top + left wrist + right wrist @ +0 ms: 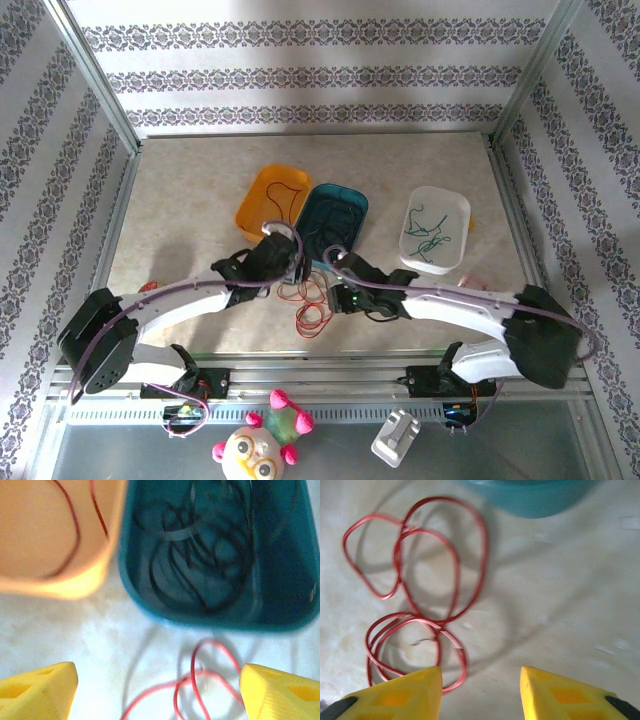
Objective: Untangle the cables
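Red cables: here we are over the loose red tangle (pixel 412 611). It lies flat on the tabletop (pixel 180 220) just in front of the teal bin (pixel 210 617), with several loops overlapping.
Right pincer: our right pincer (pixel 481 692) hangs over the near edge of that tangle, yellow fingers apart with nothing between them. The lowest loop runs just under the finger on the left of its view.
Left pincer: the left pincer (pixel 159 692) is spread wide above the far end of the red loops, facing two bins and gripping nothing.
Already sorted: black cables (pixel 200 565) curl inside the teal bin. A red strand (pixel 75 530) lies in the orange bin (pixel 65 587), and green cables (pixel 428 235) sit in the white bin (pixel 455 205).
How it handles: we judge this wire very light, limp yet a little springy, so it keeps its coils. Pulled at a crossing, it will drag its neighbours along. It is thin enough to slip out of a loose pinch.
Where to take hold: we'd pick a single outer strand, the free loop at the far left of the right wrist view, well apart from the crossings. Then we'd close fully on it against the tabletop.
Doubt: the picture is soft, so we cannot tell whether these loops are one cable or several.
Risk: a fast lift may tighten a knot instead of opening it.
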`<act>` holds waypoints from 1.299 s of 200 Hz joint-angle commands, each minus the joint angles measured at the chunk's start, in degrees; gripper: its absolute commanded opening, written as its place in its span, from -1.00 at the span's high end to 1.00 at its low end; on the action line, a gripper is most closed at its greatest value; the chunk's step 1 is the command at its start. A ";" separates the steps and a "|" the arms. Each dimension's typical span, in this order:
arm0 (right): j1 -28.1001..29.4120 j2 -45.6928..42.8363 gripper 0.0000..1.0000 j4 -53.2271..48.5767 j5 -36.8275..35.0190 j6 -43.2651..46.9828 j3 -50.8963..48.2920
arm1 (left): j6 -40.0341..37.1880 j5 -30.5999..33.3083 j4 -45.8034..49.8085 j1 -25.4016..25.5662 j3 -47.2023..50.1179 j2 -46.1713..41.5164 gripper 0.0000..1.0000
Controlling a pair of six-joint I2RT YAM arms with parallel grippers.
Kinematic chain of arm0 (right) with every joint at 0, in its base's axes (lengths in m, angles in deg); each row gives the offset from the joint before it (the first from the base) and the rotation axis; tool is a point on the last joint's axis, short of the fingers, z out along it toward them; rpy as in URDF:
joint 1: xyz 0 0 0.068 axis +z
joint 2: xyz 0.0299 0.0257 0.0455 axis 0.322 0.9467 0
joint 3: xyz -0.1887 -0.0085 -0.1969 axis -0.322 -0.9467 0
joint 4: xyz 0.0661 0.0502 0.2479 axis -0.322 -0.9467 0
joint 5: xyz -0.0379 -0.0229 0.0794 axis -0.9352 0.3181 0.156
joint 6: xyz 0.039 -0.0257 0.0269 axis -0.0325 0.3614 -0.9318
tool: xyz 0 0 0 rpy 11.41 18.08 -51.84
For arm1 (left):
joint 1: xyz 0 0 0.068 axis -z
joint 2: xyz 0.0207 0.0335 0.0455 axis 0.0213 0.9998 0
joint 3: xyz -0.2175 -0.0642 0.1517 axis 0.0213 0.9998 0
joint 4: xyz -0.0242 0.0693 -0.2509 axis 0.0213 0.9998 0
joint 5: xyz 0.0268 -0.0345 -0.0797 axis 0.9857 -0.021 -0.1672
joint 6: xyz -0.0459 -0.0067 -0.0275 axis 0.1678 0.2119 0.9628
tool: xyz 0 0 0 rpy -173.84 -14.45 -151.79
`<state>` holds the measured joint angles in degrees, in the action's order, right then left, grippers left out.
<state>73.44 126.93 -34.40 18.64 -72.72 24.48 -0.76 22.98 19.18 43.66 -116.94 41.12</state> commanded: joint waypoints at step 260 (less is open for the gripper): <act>-7.57 -33.89 1.00 -6.46 -15.30 0.29 -1.81 | -5.46 -8.23 -5.30 5.99 6.58 7.25 -0.51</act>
<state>69.26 101.27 -39.25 7.87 -72.41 23.80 -5.20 13.74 15.42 48.71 -110.74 47.86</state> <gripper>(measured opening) 0.051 0.760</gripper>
